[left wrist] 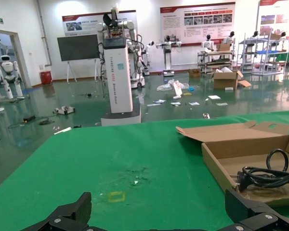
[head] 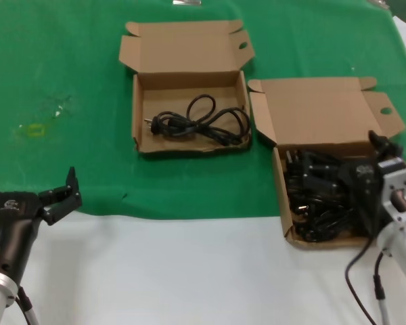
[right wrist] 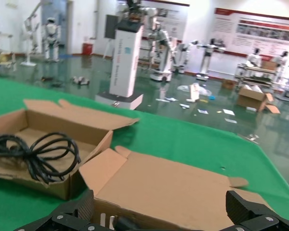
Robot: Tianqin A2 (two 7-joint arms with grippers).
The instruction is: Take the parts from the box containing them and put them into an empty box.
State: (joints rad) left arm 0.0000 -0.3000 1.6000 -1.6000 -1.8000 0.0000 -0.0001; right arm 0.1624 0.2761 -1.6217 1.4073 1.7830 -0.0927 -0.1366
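The coiled black power cords (head: pixel 321 196) lie heaped in the larger cardboard box (head: pixel 325 108) on the robot's right, filling its tray nearly to the rim. One cord (head: pixel 199 122) already rests alone in the smaller box (head: pixel 183 47), which sits just beside it, farther back and to the left, on the green cloth (head: pixel 54 81).

The right gripper (head: pixel 372 186) hangs over the back right part of the full box, its fingers spread wide in the wrist view and holding nothing.

To lift one coil cleanly, it would do best to come straight down on a loop lying topmost, closing across a bundled part rather than a loose strand, since tangled neighbours may drag along.

The left gripper (head: pixel 51 196) waits open at the near left, over the white table edge (head: pixel 189 271).
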